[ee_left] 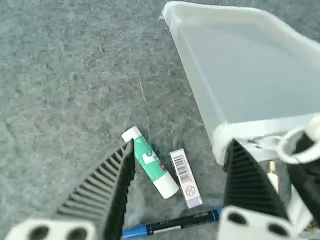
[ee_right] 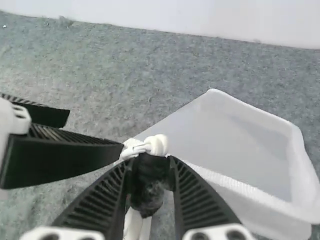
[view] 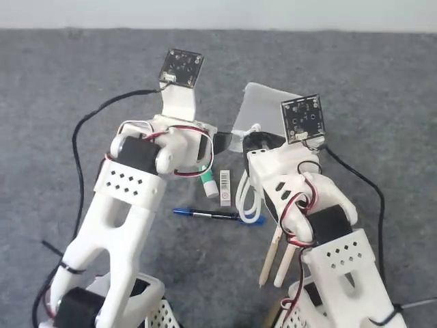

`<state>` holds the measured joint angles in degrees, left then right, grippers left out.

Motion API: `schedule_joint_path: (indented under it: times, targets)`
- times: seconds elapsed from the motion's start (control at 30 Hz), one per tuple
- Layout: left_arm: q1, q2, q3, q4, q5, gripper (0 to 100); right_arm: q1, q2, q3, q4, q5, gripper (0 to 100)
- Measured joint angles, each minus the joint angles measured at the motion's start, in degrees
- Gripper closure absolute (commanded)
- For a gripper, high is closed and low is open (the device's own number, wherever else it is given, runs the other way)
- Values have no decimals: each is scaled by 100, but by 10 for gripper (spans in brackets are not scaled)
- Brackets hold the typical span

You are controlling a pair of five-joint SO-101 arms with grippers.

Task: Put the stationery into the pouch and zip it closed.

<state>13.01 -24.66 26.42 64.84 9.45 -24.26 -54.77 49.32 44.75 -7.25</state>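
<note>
A translucent white pouch point(view: 263, 109) lies open on the grey carpet beyond both arms. My right gripper point(ee_right: 150, 162) is shut on the dark zip pull point(ee_right: 146, 187) with its white cord knot point(ee_right: 157, 145) at the pouch point(ee_right: 240, 145) mouth. My left gripper point(ee_left: 182, 150) hangs open above a green-and-white glue stick point(ee_left: 150, 162) and a small barcoded box point(ee_left: 185, 172), beside the pouch point(ee_left: 250, 80) corner. A blue pen point(view: 215, 214) lies just nearer than them. The left gripper point(view: 213, 152) and right gripper point(view: 261, 142) are close together.
Two wooden pencils point(view: 275, 258) lie beside the right arm's base. A white cord loop point(view: 247, 198) sits by the pen's tip. A black cable point(view: 85, 130) trails over the carpet on the left. Open carpet spreads to the far left and far right.
</note>
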Motion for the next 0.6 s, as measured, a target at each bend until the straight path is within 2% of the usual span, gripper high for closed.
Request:
schedule_joint_path:
  times: [0.5, 0.6]
  targets:
    - [18, 0, 668, -1143, 18, 731, 0, 0, 0, 0, 0, 992]
    - [18, 0, 1011, -1618, 53, 732, 0, 0, 0, 0, 0, 992]
